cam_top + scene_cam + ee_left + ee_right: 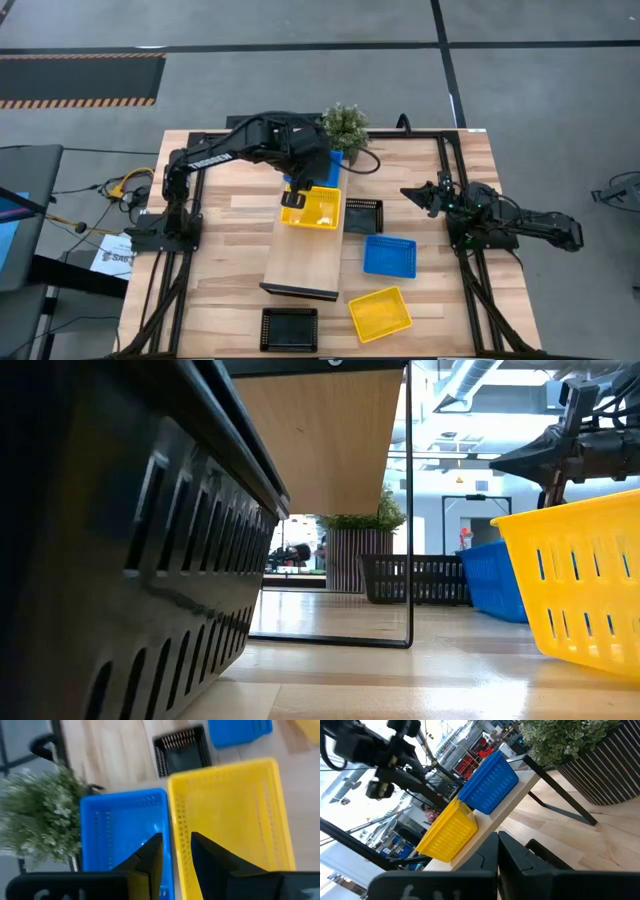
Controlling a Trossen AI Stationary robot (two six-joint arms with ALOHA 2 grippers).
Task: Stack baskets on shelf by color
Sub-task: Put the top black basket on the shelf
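Note:
The light-wood shelf [305, 255] carries a blue basket [122, 827] at its far end and a yellow basket [230, 815] right beside it, both resting flat on their bases. My left gripper [176, 851] hovers open above the two walls where they meet, one finger over each basket. On the table lie a black basket [363, 215], a blue one [389, 256], a yellow one [380, 313] and another black one [289, 328]. My right gripper [498, 845] waits shut at the table's right side.
A potted plant [345, 125] stands just beyond the shelf's far end, close to the left arm. The near half of the shelf top [300, 270] is bare. In the low view the black basket [130, 560] fills the left foreground in front of the shelf frame [410, 560].

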